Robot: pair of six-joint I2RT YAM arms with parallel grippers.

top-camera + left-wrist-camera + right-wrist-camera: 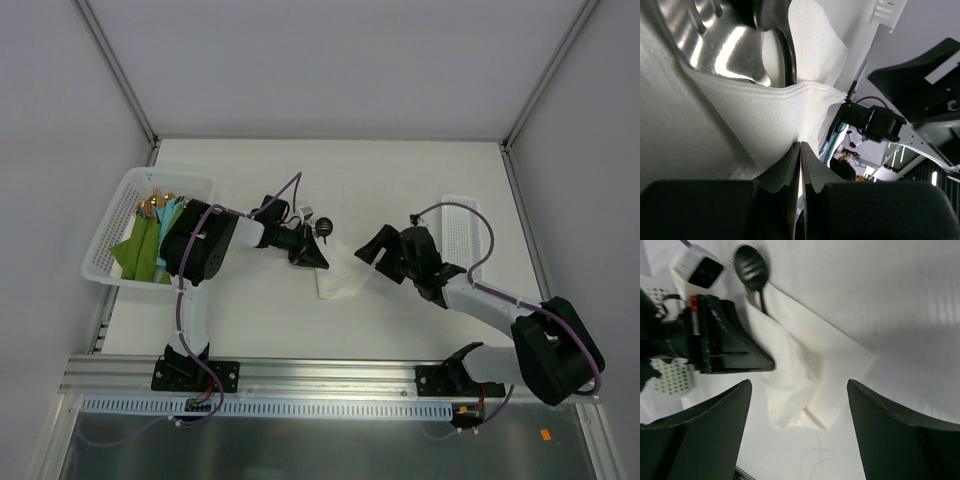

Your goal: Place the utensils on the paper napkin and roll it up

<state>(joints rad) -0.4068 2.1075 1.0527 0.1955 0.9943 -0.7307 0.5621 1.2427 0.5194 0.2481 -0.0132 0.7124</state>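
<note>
spoon (751, 267) axis far-near, bowl far, handle in paper napkin (805, 375)

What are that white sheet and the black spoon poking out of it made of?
Paper napkin: soft matte tissue paper, judging by its limp folds and fine dimpled texture. Spoon: glossy black with bright reflections. It could be coated metal or hard plastic; the look leaves it open.

overhead camera looks down from afar; both wrist cameras closely share the paper napkin (805, 370).
</note>
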